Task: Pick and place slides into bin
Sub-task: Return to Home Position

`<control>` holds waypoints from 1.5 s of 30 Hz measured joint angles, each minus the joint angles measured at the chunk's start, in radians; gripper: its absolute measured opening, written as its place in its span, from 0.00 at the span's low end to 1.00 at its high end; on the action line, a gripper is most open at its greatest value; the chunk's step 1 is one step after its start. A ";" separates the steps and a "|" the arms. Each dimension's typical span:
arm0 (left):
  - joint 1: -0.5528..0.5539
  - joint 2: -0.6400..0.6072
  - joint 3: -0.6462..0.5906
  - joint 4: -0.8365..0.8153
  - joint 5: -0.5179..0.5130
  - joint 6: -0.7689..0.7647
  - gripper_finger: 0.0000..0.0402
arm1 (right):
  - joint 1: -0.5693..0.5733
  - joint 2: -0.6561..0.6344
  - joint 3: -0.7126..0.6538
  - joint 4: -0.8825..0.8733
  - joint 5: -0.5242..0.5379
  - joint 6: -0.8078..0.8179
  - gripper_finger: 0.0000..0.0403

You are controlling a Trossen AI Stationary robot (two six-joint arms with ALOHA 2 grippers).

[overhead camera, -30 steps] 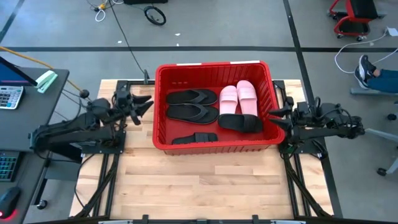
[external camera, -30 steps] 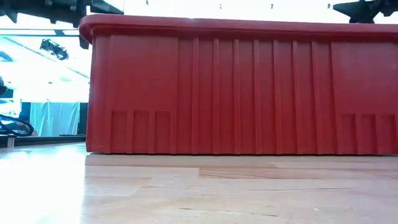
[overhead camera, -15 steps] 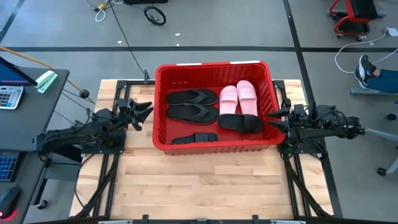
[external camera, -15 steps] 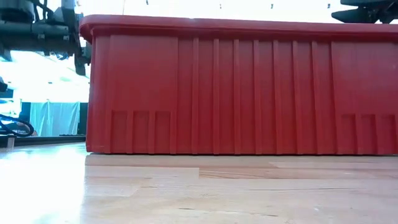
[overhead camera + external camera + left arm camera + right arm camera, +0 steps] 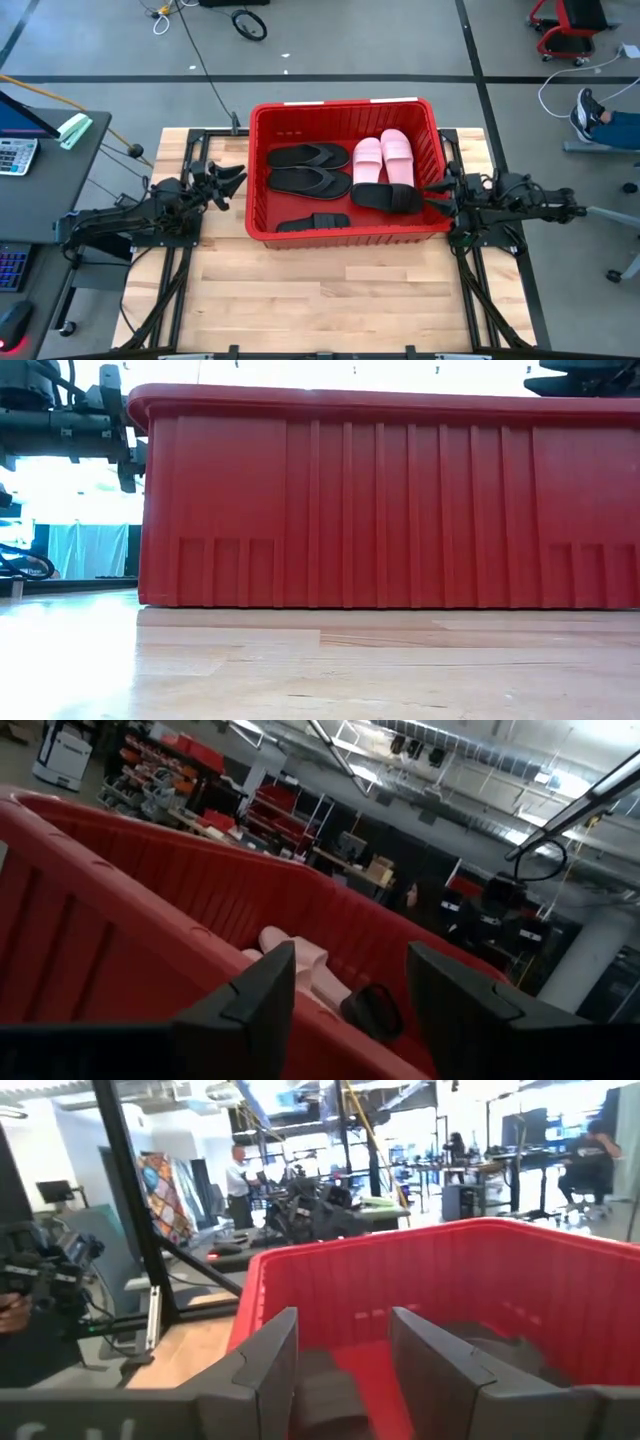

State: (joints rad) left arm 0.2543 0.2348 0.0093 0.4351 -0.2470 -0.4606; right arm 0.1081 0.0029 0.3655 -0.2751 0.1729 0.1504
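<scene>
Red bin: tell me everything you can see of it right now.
The bin is a bright red rectangular plastic crate with ribbed walls and a thick rim, standing flat on the wooden table. Inside lie two black flip-flops, two pink slides and two black slides.

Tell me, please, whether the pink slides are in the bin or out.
Inside: from above, both pink slides lie side by side within the red bin.

place: robotics lab in an open workshop hall | floor: bare grey concrete (image 5: 330, 50), dark marking lines (image 5: 120, 77) | overhead: exposed ducts (image 5: 470, 770), strip lights (image 5: 600, 792) | furnishing: storage racks (image 5: 290, 810), wheeled red chair (image 5: 565, 25), desk (image 5: 60, 170) with calculator (image 5: 15, 155) | people: several, standing and sitting, among distant workbenches | bench: wooden table (image 5: 300, 290) on black frame
</scene>
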 joint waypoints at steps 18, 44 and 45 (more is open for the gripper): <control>0.000 0.000 0.000 0.001 0.000 -0.025 0.49 | 0.000 0.000 -0.288 0.493 -0.102 0.045 0.41; 0.000 0.000 -0.001 0.001 0.000 -0.025 0.49 | 0.000 0.058 -0.084 0.498 -0.099 -0.014 0.41; 0.000 0.000 -0.001 0.001 0.000 -0.025 0.48 | 0.000 0.058 -0.073 0.498 -0.099 -0.014 0.41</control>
State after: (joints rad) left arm 0.2543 0.2352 0.0082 0.4362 -0.2466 -0.4854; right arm 0.1078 0.0605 0.2922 0.2231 0.0734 0.1364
